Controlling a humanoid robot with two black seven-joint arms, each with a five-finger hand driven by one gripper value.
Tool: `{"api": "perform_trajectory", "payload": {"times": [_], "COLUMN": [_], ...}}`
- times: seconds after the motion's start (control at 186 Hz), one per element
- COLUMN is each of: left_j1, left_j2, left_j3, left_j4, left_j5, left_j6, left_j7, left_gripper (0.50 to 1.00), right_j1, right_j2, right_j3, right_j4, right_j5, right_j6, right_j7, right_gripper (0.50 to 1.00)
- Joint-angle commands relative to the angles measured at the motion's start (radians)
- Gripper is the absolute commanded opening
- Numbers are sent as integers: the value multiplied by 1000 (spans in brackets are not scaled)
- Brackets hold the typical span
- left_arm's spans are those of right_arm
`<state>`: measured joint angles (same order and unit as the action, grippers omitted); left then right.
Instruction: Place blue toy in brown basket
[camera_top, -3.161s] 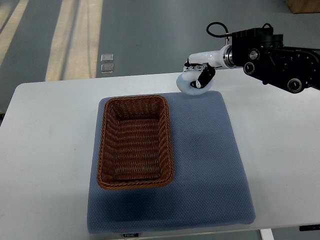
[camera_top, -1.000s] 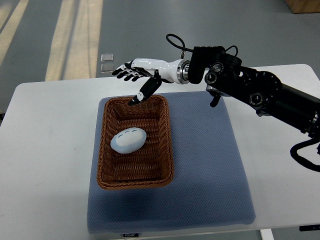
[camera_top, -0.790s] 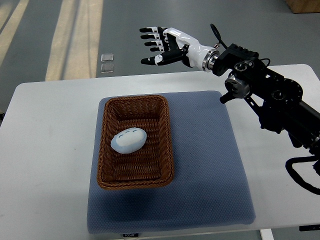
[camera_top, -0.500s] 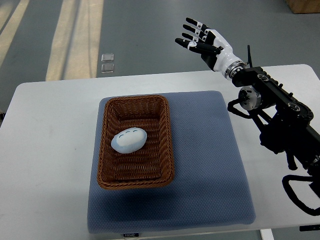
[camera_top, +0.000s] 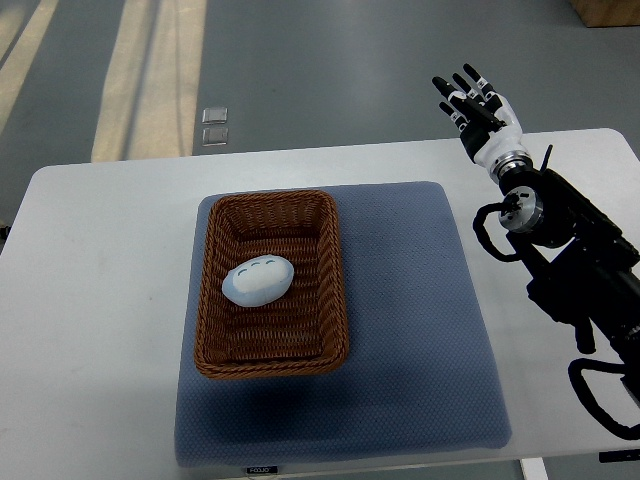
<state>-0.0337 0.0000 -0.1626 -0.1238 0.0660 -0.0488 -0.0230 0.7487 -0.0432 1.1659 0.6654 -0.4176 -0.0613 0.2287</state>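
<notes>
The pale blue egg-shaped toy (camera_top: 257, 280) lies inside the brown wicker basket (camera_top: 335, 290), left of its middle. The basket stands on the left half of a blue-grey mat (camera_top: 410, 320). My right hand (camera_top: 476, 112) is far off to the upper right, past the table's back edge, its fingers spread and holding nothing. Its black arm (camera_top: 570, 270) runs down the right side of the picture. No left arm shows.
The mat lies on a white table (camera_top: 100, 300). Grey floor with pale stripes lies beyond the table, with two small square plates (camera_top: 214, 125) on it.
The toy was in my right hand at the mat's back edge; now it lies in the basket. The open hand has swung from over the basket's far end rightward to the upper right.
</notes>
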Motion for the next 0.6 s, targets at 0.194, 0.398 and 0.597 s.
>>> {"api": "perform_trajectory", "payload": {"times": [0.194,0.398,0.597], "left_j1": [0,0,0], "left_j2": [0,0,0], "left_j3": [0,0,0], "left_j4": [0,0,0], "left_j5": [0,0,0], "left_j6": [0,0,0], "left_j7": [0,0,0], "left_gripper": [1000,1000,1000], "right_j1": [-41,-49,-49], "right_j2": [3,3,2], "right_j3": [-2,-3,-2], "right_j4": [-33,-35,-35], "right_j5": [0,0,0], "right_j6": [-26,-32,-57], "right_j7": [61,61,61], "right_gripper": [903,903,903]}}
